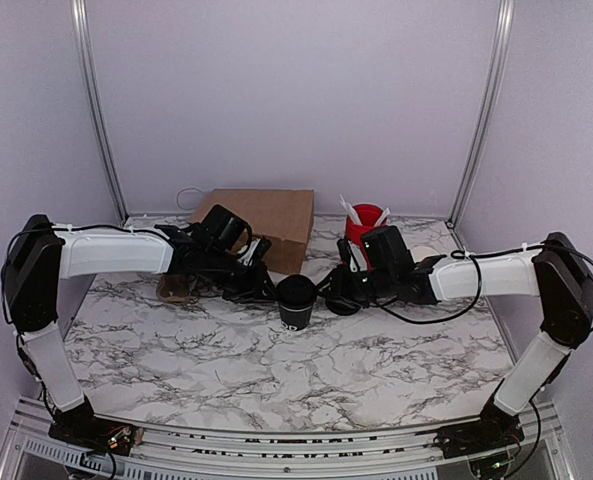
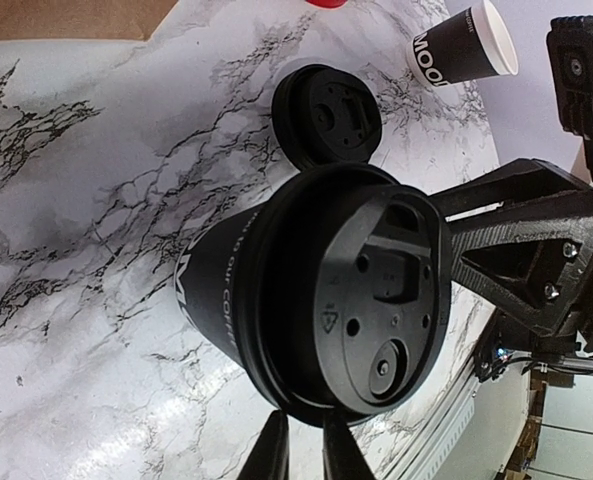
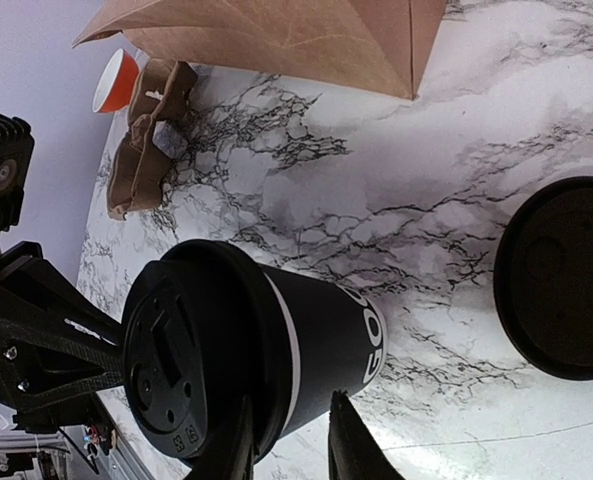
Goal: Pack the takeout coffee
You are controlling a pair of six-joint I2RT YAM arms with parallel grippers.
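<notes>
Marble surface holds takeout coffee, lid on, right between both jaws' tips. Empty left jaws nearly closed; empty right jaws bit open. Next job likely: grab it, lift into brown bag.

Rear overhead; opposed wrist close-ups (lidded cup shared)

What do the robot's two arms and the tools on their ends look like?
The left arm and right arm have white tube-like links between bulky black joints, with thin black cables looping alongside. The left tool and right tool are black, each with two slim tapering fingers.
</notes>
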